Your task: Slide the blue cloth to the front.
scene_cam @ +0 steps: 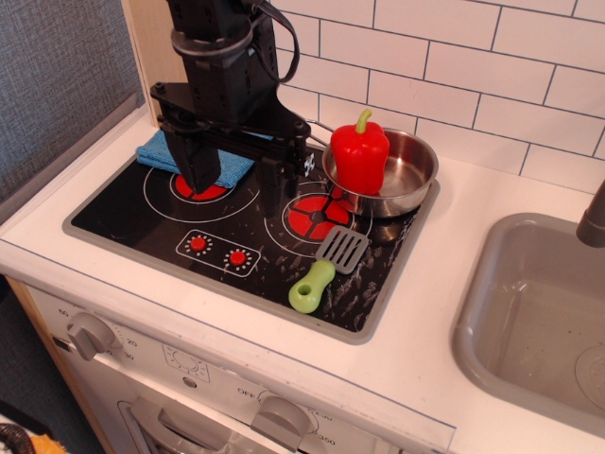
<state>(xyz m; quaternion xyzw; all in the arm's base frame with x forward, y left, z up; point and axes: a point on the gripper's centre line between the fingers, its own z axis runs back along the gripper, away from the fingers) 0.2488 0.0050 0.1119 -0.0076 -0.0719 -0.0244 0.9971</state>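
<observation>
While the gripper [234, 178] hangs spread wide at upper left, the blue cloth [185, 156] lies behind it on the stove [142, 225].

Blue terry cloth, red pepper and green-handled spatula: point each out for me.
Blue terry cloth [159, 151], camera view, on its left part beside the arm.
Red pepper [360, 158], camera view, on its body.
Green-handled spatula [312, 287], camera view, on its handle.

The blue cloth [194, 159] looks fuzzy and matt; the stove top [142, 213] is glossy black, the pan [408, 175] shiny metal, the pepper [359, 156] smooth glossy plastic.
</observation>
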